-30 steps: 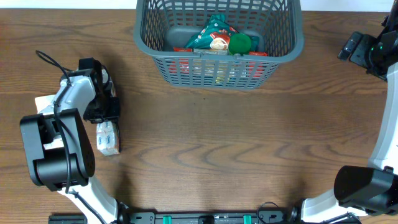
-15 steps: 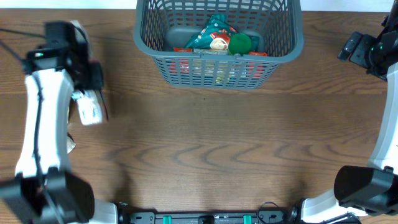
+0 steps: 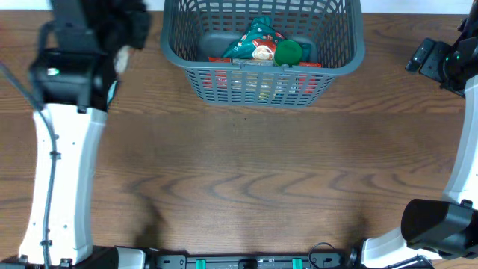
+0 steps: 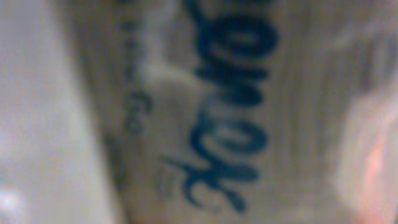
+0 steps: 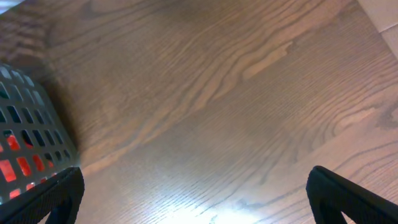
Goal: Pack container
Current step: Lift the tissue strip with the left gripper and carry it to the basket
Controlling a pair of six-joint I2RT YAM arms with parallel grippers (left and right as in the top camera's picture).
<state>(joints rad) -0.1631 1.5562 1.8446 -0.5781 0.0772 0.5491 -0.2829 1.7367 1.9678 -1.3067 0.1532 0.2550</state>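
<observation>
The container, a dark grey slotted basket, stands at the back centre and holds a teal bag, a green round item and red packets. Its corner shows in the right wrist view. My left gripper is raised at the back left, just left of the basket, shut on a white packet. The packet's blue lettering fills the left wrist view and hides the fingers. My right gripper is open and empty over bare wood, right of the basket.
The wooden table spreads in front of the basket. The left arm's white link reaches along the left side. The right arm's base sits at the front right corner.
My left arm has lifted the white packet off the table at the left and carried it back and up toward the basket's left side. The right arm has not moved.
</observation>
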